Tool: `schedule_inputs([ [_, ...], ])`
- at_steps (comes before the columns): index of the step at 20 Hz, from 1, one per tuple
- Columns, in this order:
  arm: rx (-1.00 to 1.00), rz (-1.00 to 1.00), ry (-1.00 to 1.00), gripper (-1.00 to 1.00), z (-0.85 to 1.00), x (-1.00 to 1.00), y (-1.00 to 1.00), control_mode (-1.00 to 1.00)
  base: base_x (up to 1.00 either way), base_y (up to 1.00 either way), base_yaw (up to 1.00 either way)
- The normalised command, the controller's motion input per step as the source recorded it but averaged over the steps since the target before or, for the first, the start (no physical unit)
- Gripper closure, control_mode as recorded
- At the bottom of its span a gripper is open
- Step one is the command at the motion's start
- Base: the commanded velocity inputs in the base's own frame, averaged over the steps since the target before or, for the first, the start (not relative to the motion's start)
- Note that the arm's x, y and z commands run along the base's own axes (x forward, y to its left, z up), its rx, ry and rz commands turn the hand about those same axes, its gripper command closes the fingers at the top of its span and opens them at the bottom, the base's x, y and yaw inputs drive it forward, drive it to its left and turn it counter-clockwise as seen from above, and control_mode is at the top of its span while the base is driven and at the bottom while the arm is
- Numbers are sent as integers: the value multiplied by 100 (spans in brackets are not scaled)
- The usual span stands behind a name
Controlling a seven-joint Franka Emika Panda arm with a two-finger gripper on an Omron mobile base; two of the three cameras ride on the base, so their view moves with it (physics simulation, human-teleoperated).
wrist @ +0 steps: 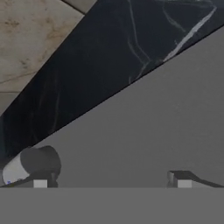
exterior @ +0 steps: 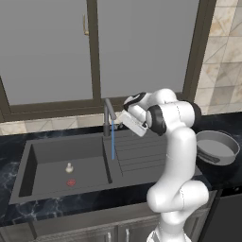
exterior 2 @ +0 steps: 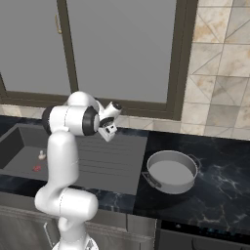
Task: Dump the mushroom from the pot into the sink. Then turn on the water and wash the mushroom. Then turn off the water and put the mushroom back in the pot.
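The tiny beige mushroom [exterior: 69, 167] [exterior 2: 42, 156] stands on the floor of the dark grey sink [exterior: 45, 152] [exterior 2: 19, 141], just behind the red drain mark. A thin blue stream of water [exterior: 113, 141] falls from the slim grey faucet [exterior: 109, 115] onto the basin's right edge. My gripper [exterior: 122, 124] [wrist: 111, 183] hovers right beside the faucet, above the ribbed drainboard. It is open and empty, its fingertips [wrist: 40, 183] far apart. The grey pot [exterior: 215, 147] [exterior 2: 171, 171] sits upright on the black counter, right of the sink.
A wide window with a dark frame [exterior: 94, 52] runs behind the sink, with tiled wall [exterior 2: 219, 58] to its right. A grey cylindrical faucet part [wrist: 30, 165] lies close to my left fingertip. Black marble counter [exterior 2: 219, 185] surrounds the pot.
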Motion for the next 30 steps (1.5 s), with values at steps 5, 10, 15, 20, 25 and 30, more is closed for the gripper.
schedule_inputs([
  [5,0,2,2,-100,0,1,4,-100,0,0,0],
  [10,0,2,2,-100,0,0,10,-100,0,0,0],
  [15,0,4,3,-100,0,-1,24,-100,0,0,0],
  [20,0,3,3,-100,0,-4,18,-100,0,0,0],
  [25,0,2,4,-100,0,-37,7,-100,0,0,0],
  [30,0,1,6,-100,0,-58,7,-100,0,0,0],
])
